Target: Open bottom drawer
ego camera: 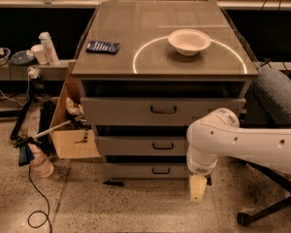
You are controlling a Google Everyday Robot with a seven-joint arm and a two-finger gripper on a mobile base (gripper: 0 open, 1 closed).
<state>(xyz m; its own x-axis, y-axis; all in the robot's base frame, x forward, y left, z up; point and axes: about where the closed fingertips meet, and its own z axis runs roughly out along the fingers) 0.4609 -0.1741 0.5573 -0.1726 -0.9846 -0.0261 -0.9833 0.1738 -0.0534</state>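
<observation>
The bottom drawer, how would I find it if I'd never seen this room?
Find the big grey cabinet with a white bowl on top. Three drawers stack down its front; the bottom drawer is the lowest, nearest the floor, with the gripper hanging by its right end. It has the smallest front of the three.

The end effector point(198, 188) hung low before the right end of the bottom drawer point(136, 170). Open floor point(140, 210) lay in front. A cardboard box point(75, 142) crowded the left, a chair base point(266, 210) the right, and a small dark object point(114, 182) lay below the drawer front.
</observation>
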